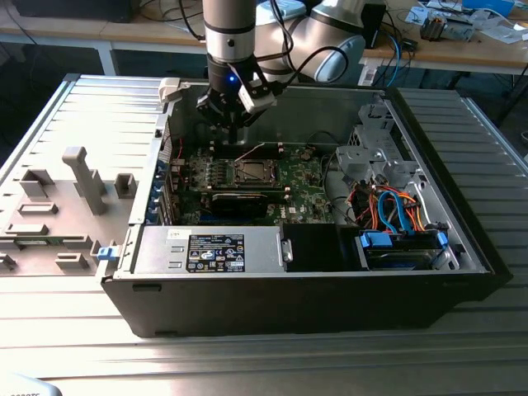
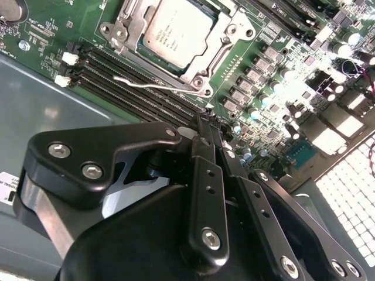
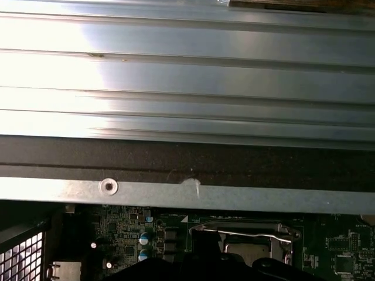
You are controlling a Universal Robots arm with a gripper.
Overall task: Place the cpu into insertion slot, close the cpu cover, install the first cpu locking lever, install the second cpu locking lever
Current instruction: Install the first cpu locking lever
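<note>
Gripper point(image 2: 202, 126), fingers pressed together and empty, hangs above the motherboard point(image 2: 275, 76) near the socket. Inside, the cpu point(image 2: 176, 32) sits seated with the cpu cover point(image 2: 214, 50) down; one locking lever point(image 2: 152, 86) looks unlatched.
</note>
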